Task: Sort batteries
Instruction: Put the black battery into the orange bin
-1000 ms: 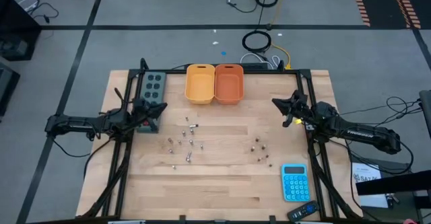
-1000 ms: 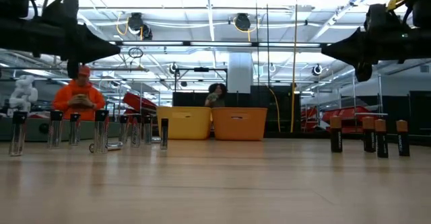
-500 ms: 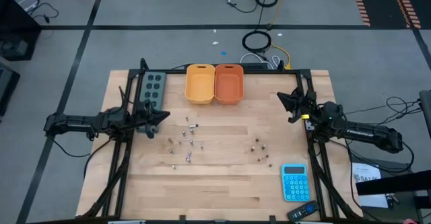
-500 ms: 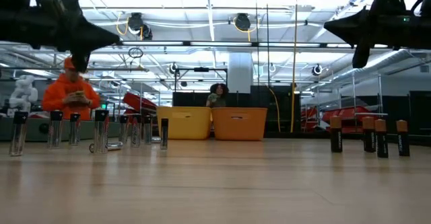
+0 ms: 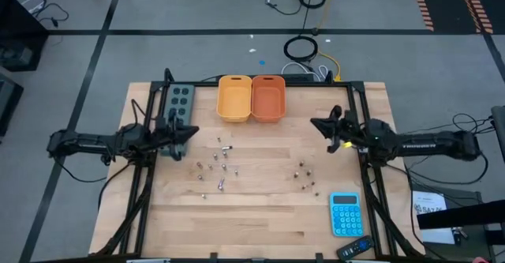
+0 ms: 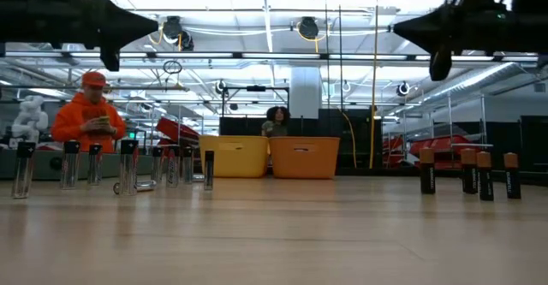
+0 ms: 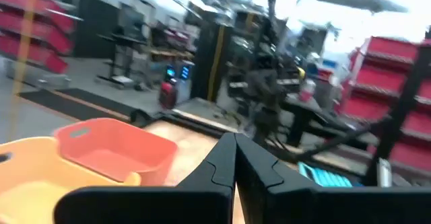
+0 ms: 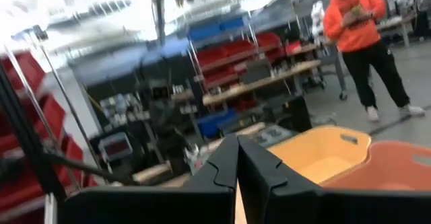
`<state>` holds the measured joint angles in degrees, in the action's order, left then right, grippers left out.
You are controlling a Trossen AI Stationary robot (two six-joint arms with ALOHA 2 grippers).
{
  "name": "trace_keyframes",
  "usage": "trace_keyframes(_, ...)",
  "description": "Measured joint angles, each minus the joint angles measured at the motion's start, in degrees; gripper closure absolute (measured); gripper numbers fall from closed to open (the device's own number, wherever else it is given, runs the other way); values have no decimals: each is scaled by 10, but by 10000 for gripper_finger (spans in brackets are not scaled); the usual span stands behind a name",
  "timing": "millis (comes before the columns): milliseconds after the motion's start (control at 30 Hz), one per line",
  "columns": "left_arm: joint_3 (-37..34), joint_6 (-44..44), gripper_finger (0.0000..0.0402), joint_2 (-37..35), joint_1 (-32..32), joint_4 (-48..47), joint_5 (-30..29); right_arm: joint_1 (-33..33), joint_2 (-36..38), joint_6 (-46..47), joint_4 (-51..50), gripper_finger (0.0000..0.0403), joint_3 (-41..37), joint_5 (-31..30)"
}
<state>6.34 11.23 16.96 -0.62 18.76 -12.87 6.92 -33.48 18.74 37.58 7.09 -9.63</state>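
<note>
The batteries stand and lie in two loose groups on the wooden table: silvery ones left of the middle (image 5: 217,165) (image 6: 127,165) and dark ones to the right (image 5: 306,176) (image 6: 467,172). Two bins stand side by side at the far edge, a yellow-orange one (image 5: 234,97) and an orange one (image 5: 268,97). My left gripper (image 5: 195,132) (image 6: 152,25) (image 7: 234,158) hangs shut above the table's left part, pointing roughly level toward the middle. My right gripper (image 5: 314,124) (image 6: 397,26) (image 8: 237,155) hangs shut above the right part, facing it. Neither holds anything.
A grey tray with round holes (image 5: 178,99) sits at the far left. A blue calculator (image 5: 345,213) and a black device (image 5: 353,249) lie near the front right corner. Black frame rails run along both sides. A person in orange (image 6: 90,124) stands beyond the table.
Both grippers have risen above the table and stayed shut. My right gripper has also swung and reached toward the table's middle. My left gripper has rolled a little about its own axis. The batteries have not moved.
</note>
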Motion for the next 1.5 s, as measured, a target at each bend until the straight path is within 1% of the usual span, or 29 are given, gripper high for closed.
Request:
trace_keyframes(67,29,-3,391,16,0,-38,8,-25,-43,-12,-7,403,26,-17)
trace_keyframes(133,60,-11,391,35,0,-96,9,-49,-87,-25,-20,399,55,-38)
trace_keyframes(233,101,-16,382,66,-1,-165,11,-82,-155,-48,-57,379,108,-65)
trace_keyframes(333,128,-15,353,94,-6,-217,24,-108,-215,-63,-127,346,168,-70)
trace_keyframes(433,147,2,313,120,-18,-267,36,-131,-270,-73,-224,303,238,-69)
trace_keyframes(500,152,22,291,137,-26,-282,37,-145,-306,-74,-292,272,283,-69)
trace_keyframes(567,153,49,278,151,-34,-282,37,-156,-339,-74,-343,243,325,-73)
trace_keyframes(667,153,79,273,174,-44,-267,36,-171,-382,-74,-394,209,375,-91)
trace_keyframes(733,153,80,272,189,-53,-251,27,-179,-406,-66,-438,197,404,-99)
trace_keyframes(833,153,80,272,214,-65,-227,14,-189,-439,-27,-532,192,451,-100)
trace_keyframes(933,162,74,272,243,-71,-228,6,-195,-478,15,-656,196,503,-100)
trace_keyframes(1100,182,25,272,282,-74,-226,-37,-194,-544,65,-826,201,570,-83)
trace_keyframes(1267,184,2,272,295,-74,-226,-60,-189,-574,142,-912,201,579,-39)
trace_keyframes(1367,184,-11,272,296,-74,-219,-61,-189,-585,173,-946,201,579,-35)
trace_keyframes(1500,184,-25,272,295,-74,-199,-61,-189,-585,201,-958,201,578,-35)
